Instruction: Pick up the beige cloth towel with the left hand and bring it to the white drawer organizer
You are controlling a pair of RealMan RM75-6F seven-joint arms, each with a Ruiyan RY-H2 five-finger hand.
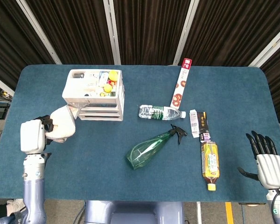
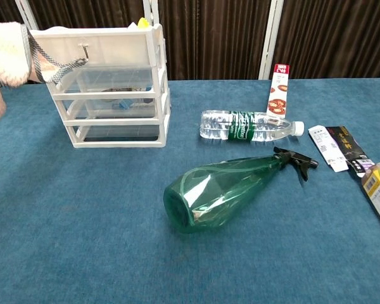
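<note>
My left hand (image 1: 33, 136) grips the beige cloth towel (image 1: 61, 124), bunched up and lifted off the table, just left of and below the white drawer organizer (image 1: 94, 94). In the chest view the towel (image 2: 6, 60) shows at the far left edge, beside the organizer (image 2: 107, 88); its dark-edged loop hangs against the organizer's upper left corner. My right hand (image 1: 269, 161) hovers above the table's front right corner, fingers spread, holding nothing.
A green spray bottle (image 1: 151, 149) lies mid-table. A clear water bottle (image 1: 161, 112), a red-and-white box (image 1: 181, 83), a small white packet (image 1: 194, 123), a dark packet (image 1: 204, 126) and a yellow-capped drink bottle (image 1: 210, 164) lie to the right.
</note>
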